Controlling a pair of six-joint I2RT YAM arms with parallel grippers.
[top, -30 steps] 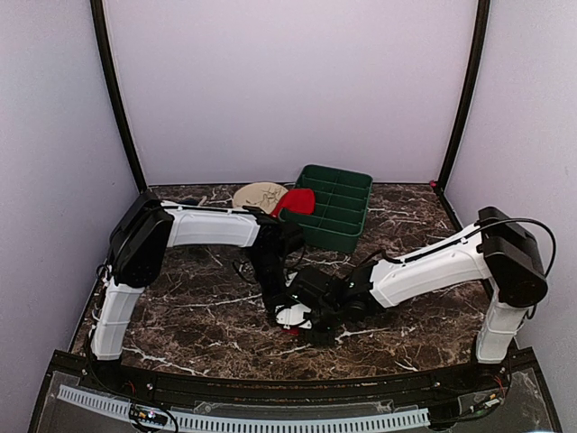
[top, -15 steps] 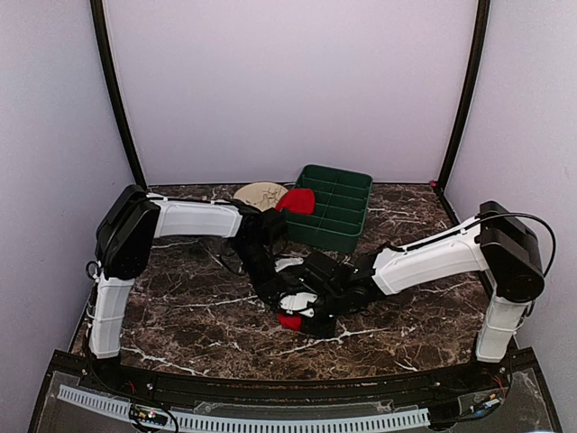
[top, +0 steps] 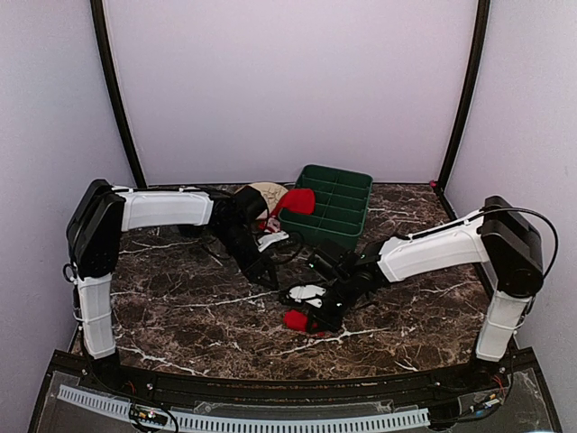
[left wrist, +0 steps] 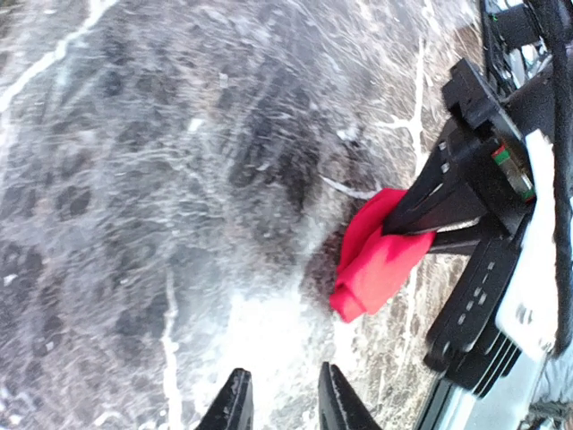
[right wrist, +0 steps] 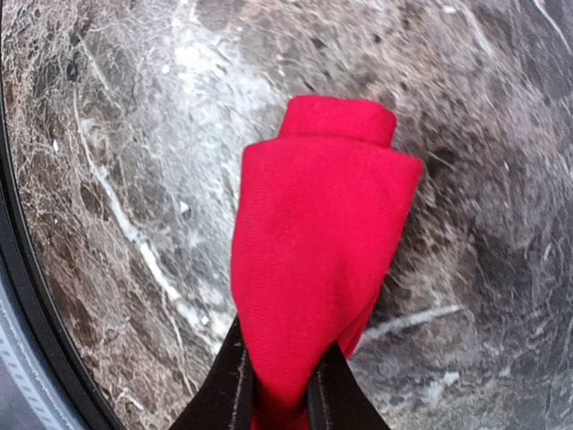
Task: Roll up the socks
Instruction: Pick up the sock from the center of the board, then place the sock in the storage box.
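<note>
A rolled red sock lies low over the marble table near the front middle. My right gripper is shut on its end. In the right wrist view the sock sticks out from between the black fingertips, with my right gripper clamped on it. My left gripper is open and empty, up and left of the sock. In the left wrist view my left gripper points at bare marble, with the sock apart from it. A second red sock rests at the green tray's left end.
A green compartment tray stands at the back middle. A beige plate lies to its left. Black frame posts stand at the back corners. The table's front rail runs along the bottom of the top view.
My left arm has drawn back up and left, away from the sock. My right gripper has kept hold of the rolled sock, which now shows more fully.
</note>
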